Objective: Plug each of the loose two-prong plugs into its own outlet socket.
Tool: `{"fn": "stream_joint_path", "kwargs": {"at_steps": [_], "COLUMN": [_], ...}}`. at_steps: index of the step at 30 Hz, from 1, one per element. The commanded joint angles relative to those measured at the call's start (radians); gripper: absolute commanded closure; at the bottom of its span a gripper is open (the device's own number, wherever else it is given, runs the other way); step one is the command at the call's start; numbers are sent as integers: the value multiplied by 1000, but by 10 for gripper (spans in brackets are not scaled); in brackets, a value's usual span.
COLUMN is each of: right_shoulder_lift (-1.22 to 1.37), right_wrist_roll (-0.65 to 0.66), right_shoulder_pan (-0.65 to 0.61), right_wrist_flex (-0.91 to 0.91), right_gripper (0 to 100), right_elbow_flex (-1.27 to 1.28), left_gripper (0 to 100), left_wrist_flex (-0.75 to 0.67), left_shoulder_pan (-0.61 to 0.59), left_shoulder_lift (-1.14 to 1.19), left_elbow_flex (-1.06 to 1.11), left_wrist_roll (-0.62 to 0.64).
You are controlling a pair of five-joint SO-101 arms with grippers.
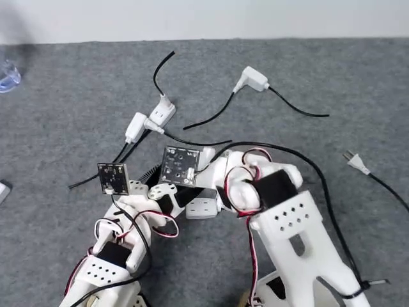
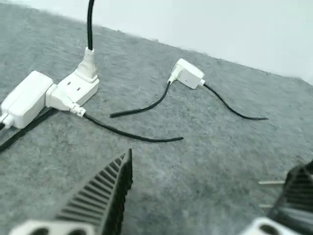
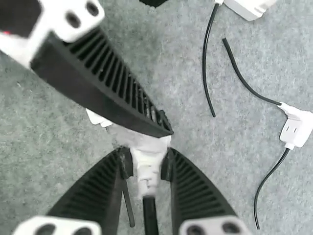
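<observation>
Right wrist view: the right pincer (image 3: 145, 159) is closed on a white two-prong plug, the held plug (image 3: 145, 172). It grips the body from both sides, and the plug's black cord runs back between the fingers. The left pincer (image 2: 212, 166) is spread wide and holds nothing; bare counter (image 1: 64, 96) shows between its fingers. One of its ribbed fingers (image 3: 98, 83) crosses just ahead of the held plug.

Sockets and contents, nearest first:

1. Socket block (image 1: 163, 113). It lies flat on the counter just beyond both pincers. One face shows two slots, both empty. A white corded plug (image 2: 88, 66) sits against its far end, and that plug's black cord leads away toward the wall. Whether the prongs are fully seated cannot be told.
2. Second white block (image 1: 136, 126). It lies touching the socket block on the left arm's side. Black cords run from this pair across the counter toward the left arm. What the block holds cannot be told.
3. Far socket (image 1: 257, 80). It lies well apart from the first two, farther back. A small white side plug (image 1: 240, 86) is joined to one end. One short black cord leaves the plug and another leaves the socket's opposite end.

Loose plug (image 1: 353, 161): it lies on the counter well out on the right arm's side, in no socket, with both prongs bare. Its black cord runs off toward the counter edge.
</observation>
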Motion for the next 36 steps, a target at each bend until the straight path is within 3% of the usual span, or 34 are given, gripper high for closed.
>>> {"fn": "stream_joint_path", "kwargs": {"at_steps": [1, 20, 27, 30, 36], "right_shoulder_lift": [-61, -71, -82, -71, 18], "right_wrist_roll": [-5, -21, -83, -75, -18], "right_shoulder_pan": [-5, -5, -10, -10, -44], "right_wrist_flex": [7, -39, -70, -62, 21], "right_gripper": [991, 991, 991, 991, 991], "right_elbow_flex": [-25, -21, -28, -28, -86], "left_gripper": [557, 557, 557, 557, 557], "left_wrist_flex": [-15, 6, 6, 3, 12], "left_shoulder_pan": [-5, -6, -11, -81, -338], "left_shoulder_lift": [8, 8, 6, 6, 6], "left_elbow_flex": [-7, -7, -7, -7, -7], "left_wrist_roll": [3, 2, 2, 2, 2]}}
